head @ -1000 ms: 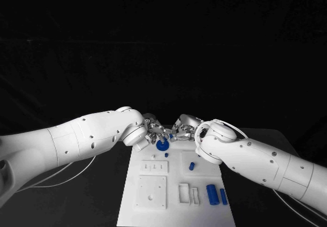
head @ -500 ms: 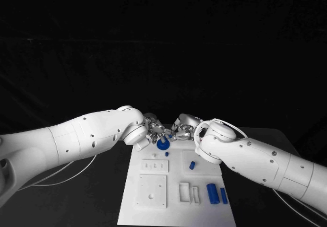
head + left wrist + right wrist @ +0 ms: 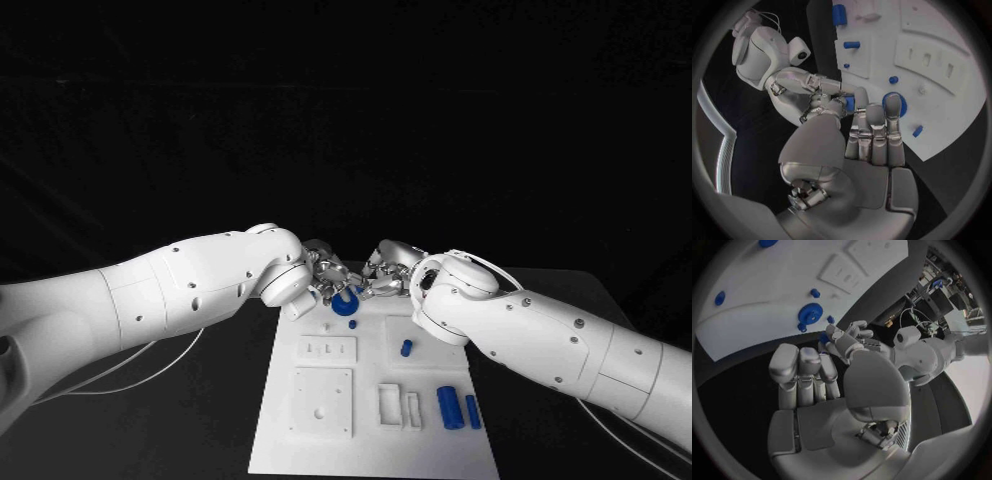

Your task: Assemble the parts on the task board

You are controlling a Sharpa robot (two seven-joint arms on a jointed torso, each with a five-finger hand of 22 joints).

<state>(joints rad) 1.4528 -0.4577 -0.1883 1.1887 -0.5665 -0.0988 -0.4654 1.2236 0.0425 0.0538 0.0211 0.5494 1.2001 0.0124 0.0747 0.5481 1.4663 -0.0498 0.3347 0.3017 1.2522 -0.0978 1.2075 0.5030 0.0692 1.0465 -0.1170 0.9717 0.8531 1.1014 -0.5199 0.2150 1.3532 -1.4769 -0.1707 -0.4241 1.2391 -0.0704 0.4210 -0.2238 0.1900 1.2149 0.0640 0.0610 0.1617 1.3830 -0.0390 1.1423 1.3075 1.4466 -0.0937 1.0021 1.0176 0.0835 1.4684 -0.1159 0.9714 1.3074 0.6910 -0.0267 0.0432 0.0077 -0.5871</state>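
While two blue cylinders (image 3: 460, 411) are lying side by side at the board's (image 3: 375, 440) near right corner, long axes running near to far, a smaller blue peg (image 3: 405, 350) is sitting farther up, right of the slotted plate (image 3: 327, 350). Beyond these, at the far end, a blue disc (image 3: 346, 305) is lying flat on the board, just near of both hands. The left hand (image 3: 326, 272) is hovering at the disc's far left, its fingers (image 3: 873, 130) held together and reaching over the disc, gripping nothing I can make out. The right hand (image 3: 387, 274) is facing it from the far right, fingers (image 3: 801, 372) closed on a small blue piece. Both hands look equally close to the disc.
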